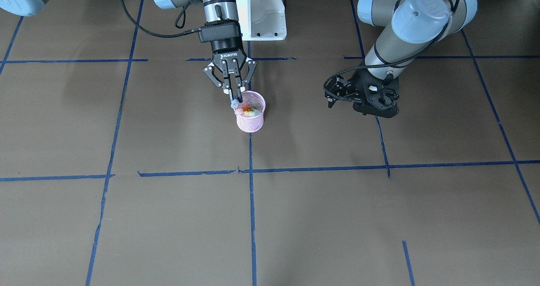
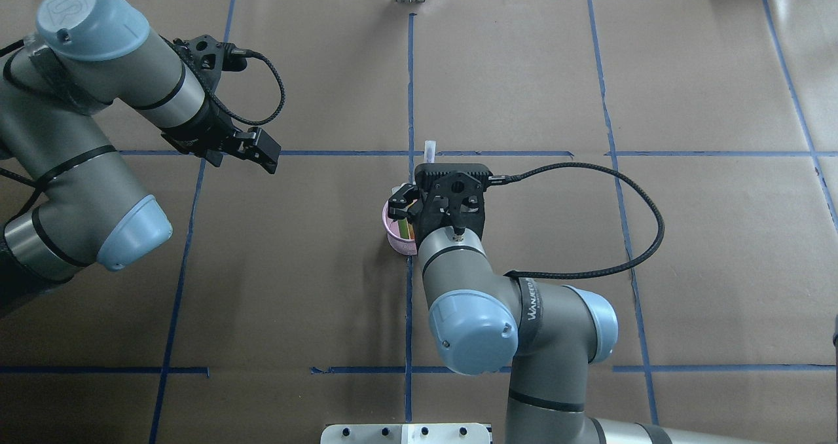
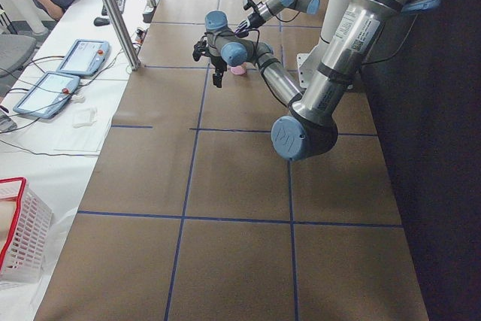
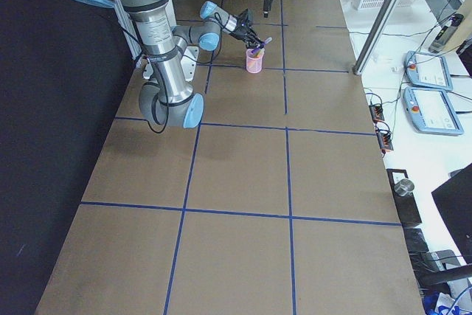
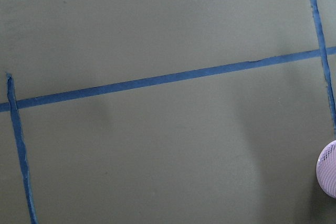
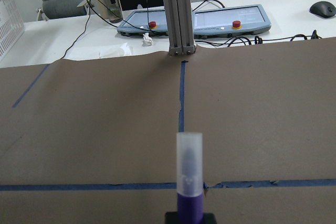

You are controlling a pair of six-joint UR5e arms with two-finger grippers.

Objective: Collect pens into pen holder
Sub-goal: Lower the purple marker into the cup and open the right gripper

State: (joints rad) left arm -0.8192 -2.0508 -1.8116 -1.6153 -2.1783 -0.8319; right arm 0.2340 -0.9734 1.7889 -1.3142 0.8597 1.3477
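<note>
The purple pen, slanted with its pale cap up and away from the robot, is clamped in the right gripper over the pen holder, whose mouth lies just below and leftward.

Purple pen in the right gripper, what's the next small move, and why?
Probably open the right gripper and let the purple pen drop. It is held tilted at the rim of the pen holder, with its lower end apparently inside in the right side view. The other pens already stand in the holder, so release looks like all that is left.
</note>
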